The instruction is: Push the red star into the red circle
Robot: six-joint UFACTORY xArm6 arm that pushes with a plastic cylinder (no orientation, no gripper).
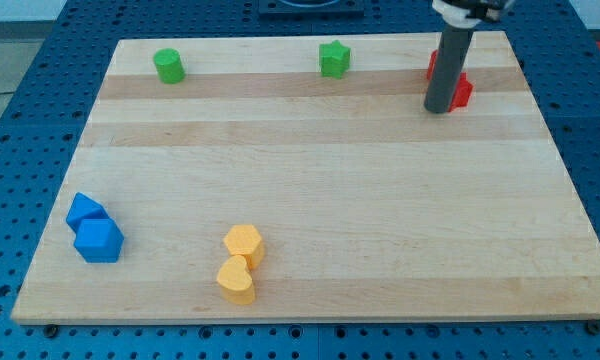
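Red blocks (461,90) at the view's top right are mostly hidden behind my rod, so I cannot tell the star from the circle: red shows on both sides of the rod, a thin sliver at its left edge and a larger lump at its right, and I cannot say if that is one block or two touching. What shows is glossy red with an angled lower-right corner; no points of a star can be made out, so its facing and long axis are beyond me from here. My tip (439,109) stands on the board directly in front of the red, apparently touching it, and the rod rises straight up until the view's top edge cuts it off. There are no jaws on this rig, just the plain rod end. Along the same top strip sit a green star (334,59) near the middle and a green cylinder (168,66) toward the view's left. At lower left two blue blocks (93,228) touch; at bottom centre two yellow blocks (241,262) touch as well, well apart from my tip.
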